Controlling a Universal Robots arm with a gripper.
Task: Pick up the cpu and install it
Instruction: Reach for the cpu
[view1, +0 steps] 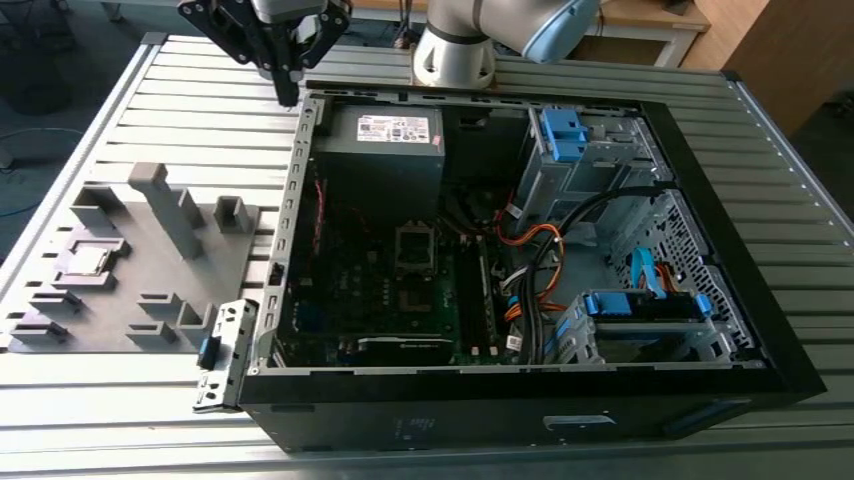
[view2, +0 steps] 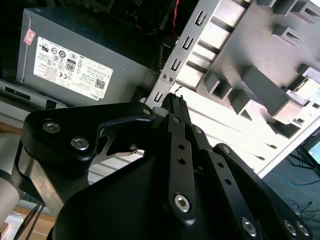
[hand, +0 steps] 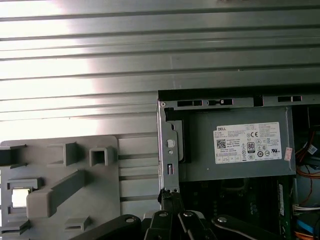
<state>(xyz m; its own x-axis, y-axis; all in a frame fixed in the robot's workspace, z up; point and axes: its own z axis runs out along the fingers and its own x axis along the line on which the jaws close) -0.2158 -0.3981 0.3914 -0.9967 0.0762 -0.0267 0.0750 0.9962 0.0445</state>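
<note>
Open computer case (view1: 534, 377) on slatted metal table (view1: 174, 90)
Power-supply box (view1: 380, 150) inside one corner; grey plastic tray (view1: 240, 262) just beside case.

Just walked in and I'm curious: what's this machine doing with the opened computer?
A robot arm's gripper hangs shut and empty above a corner of the open computer case, near the power supply. The cpu it is meant to install lies in the grey tray at the exterior view's left, not yet picked up.

Lab: slotted aluminium bench (view1: 160, 90), opened computer (view1: 467, 420)
</note>
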